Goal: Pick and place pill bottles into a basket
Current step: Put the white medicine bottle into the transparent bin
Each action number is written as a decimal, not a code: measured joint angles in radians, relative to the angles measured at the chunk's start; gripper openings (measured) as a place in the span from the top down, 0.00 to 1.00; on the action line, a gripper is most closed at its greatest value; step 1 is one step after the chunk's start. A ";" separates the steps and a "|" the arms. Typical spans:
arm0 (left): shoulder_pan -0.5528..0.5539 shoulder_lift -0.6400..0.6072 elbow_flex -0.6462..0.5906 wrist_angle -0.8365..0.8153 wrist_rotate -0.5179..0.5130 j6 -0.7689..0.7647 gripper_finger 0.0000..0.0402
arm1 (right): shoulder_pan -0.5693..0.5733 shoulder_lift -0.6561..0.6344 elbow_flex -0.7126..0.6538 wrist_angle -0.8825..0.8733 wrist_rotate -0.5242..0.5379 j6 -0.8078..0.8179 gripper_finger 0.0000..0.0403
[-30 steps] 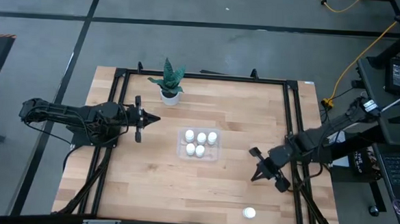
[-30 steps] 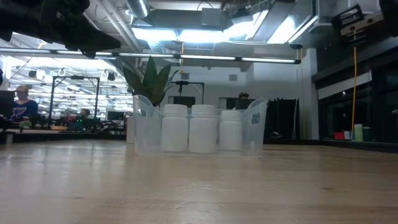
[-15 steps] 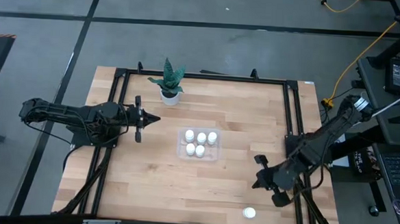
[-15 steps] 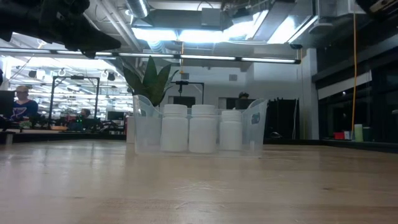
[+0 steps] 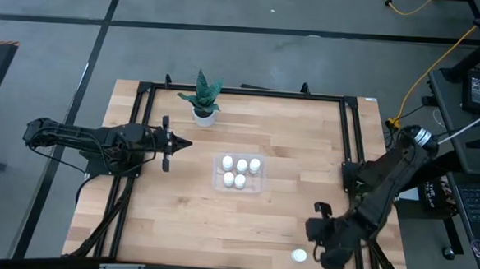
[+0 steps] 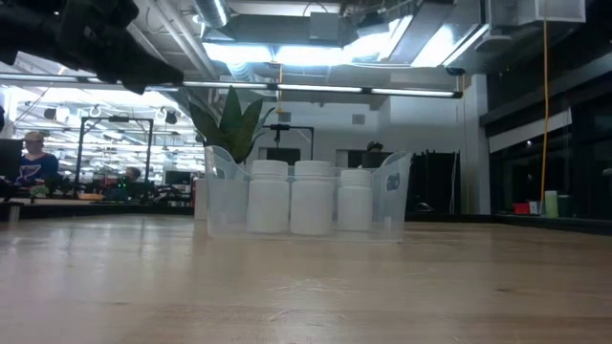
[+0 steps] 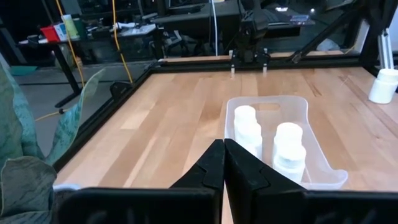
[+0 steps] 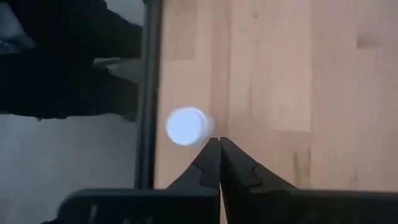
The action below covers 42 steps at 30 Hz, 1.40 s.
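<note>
One pill bottle (image 5: 299, 255) stands upright, alone near the table's front edge, at about five o'clock from the basket (image 5: 239, 186), which holds five others. The right gripper (image 5: 317, 229) hovers just beside the bottle, which lies at about seven o'clock from it; its fingers are pressed together, holding nothing. The left gripper (image 7: 224, 163), also pinched closed, waits far off at ten o'clock. Only the right wrist view shows the round cap (image 8: 186, 126) beside the fingertips; the low view misses this bottle entirely.

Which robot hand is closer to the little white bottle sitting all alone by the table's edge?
The right gripper, just beside the lone bottle. The left gripper waits far off, beyond the basket.
</note>
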 joint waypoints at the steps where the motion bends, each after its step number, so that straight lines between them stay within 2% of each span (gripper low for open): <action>1: 0.000 0.000 0.000 -0.004 0.000 0.000 0.99 | 0.017 0.015 0.021 -0.001 0.025 0.000 1.00; 8: 0.000 0.000 0.000 -0.006 0.000 -0.015 0.98 | 0.104 0.137 0.155 -0.047 0.146 0.076 1.00; 16: 0.000 0.000 0.000 -0.008 0.000 -0.024 0.99 | 0.113 0.274 0.258 -0.125 0.111 0.319 1.00; 25: 0.000 0.000 0.000 -0.012 0.000 -0.024 0.97 | 0.114 0.289 0.266 -0.150 0.112 0.313 0.99; 31: 0.000 0.000 0.000 -0.012 0.000 -0.024 0.98 | 0.113 0.289 0.266 -0.151 0.157 0.334 0.87; 42: 0.000 0.000 0.000 -0.012 0.000 -0.052 0.99 | 0.113 0.289 0.265 -0.131 0.159 0.389 0.55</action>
